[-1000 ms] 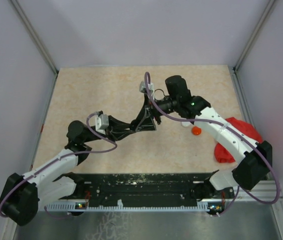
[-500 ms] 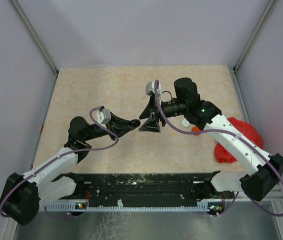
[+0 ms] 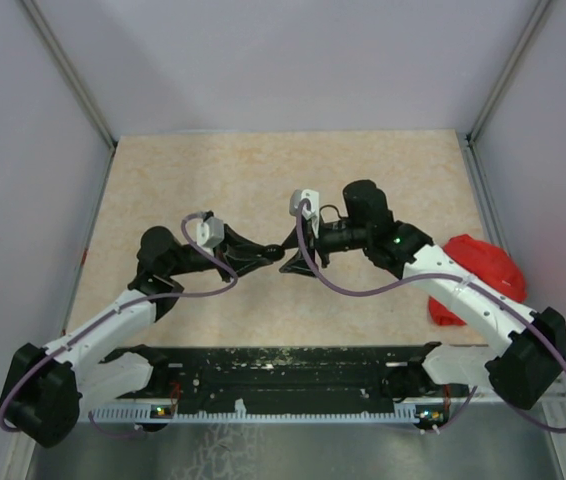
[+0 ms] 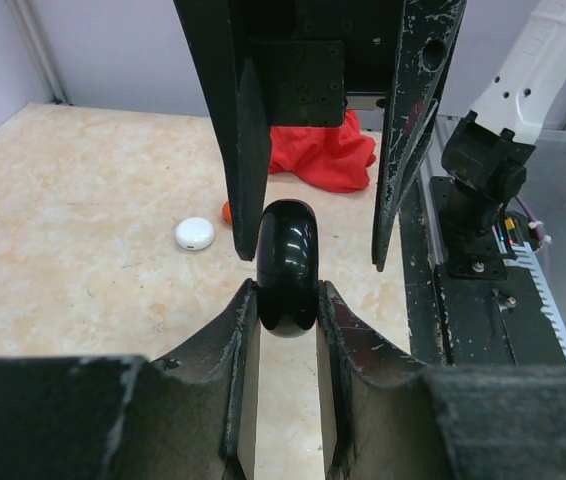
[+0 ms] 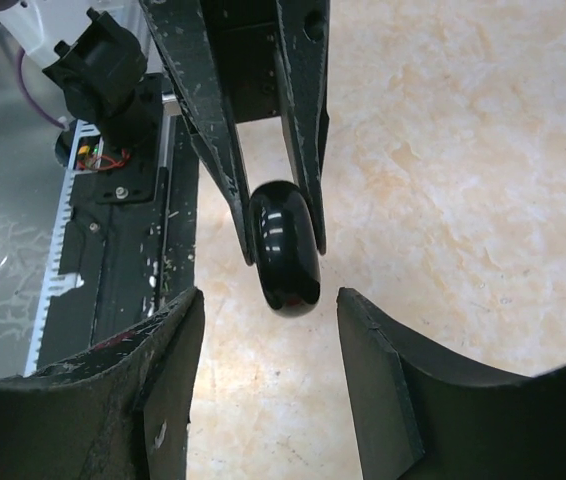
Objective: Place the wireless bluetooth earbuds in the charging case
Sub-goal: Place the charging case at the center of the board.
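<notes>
**Gripping a black case over the middle of the tabletop**

Standing at the near edge, I see both arms reach inward from their bases and meet nose to nose above the middle of the tabletop (image 3: 213, 180). Nearer than that meeting point, against the right edge, lies a crumpled red cloth (image 3: 478, 265).

The left gripper (image 4: 285, 300) is pinched narrow on a black case (image 4: 286, 268), a glossy rounded shell standing on edge between its two fingers. About half of the case sticks out past the fingertips. It looks to be held clear of the tabletop. Whether any earbud sits inside it I cannot tell.

The right gripper (image 5: 268, 300) faces it head-on with its jaws apart, one finger on each side of the case. Its own camera shows a gap on both sides, so it holds nothing.

Beyond the pair, toward the right edge, a small white case (image 4: 195, 233) lies flat on the tabletop. Just beside it is an orange bit (image 4: 227, 211), mostly hidden behind a finger of the right gripper.
</notes>
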Motion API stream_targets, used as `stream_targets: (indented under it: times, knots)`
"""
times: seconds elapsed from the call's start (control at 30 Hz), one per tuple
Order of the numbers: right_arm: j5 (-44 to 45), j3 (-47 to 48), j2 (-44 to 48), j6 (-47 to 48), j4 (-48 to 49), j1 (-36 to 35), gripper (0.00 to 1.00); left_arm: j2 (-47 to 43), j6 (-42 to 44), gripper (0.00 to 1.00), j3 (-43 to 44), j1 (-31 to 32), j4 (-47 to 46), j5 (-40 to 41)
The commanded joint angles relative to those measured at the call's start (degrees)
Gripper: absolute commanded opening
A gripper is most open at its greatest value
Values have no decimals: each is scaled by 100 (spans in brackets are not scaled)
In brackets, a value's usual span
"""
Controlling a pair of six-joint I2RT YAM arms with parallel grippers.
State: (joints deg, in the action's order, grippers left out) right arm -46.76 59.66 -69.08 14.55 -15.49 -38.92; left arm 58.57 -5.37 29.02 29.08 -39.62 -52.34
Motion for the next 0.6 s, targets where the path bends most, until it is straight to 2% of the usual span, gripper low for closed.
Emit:
stream_targets:
  times: [0.0, 0.13, 0.4, 0.5, 0.57]
  knots:
    - [-161, 95, 11, 254, 551, -139, 55, 88, 14, 1, 233, -34, 83, -481]
    - [-168, 152, -56, 354, 490, -252, 52, 133, 25, 1, 284, -34, 180, -564]
    - [-166, 328, -240, 477, 193, -319, 34, 143, 3, 1, 320, -31, 173, -582]
    - [-150, 350, -255, 501, 141, -324, 25, 147, 4, 1, 324, -32, 194, -577]
    - [-81, 374, -248, 493, 108, -319, 15, 131, 26, 1, 332, -34, 238, -533]
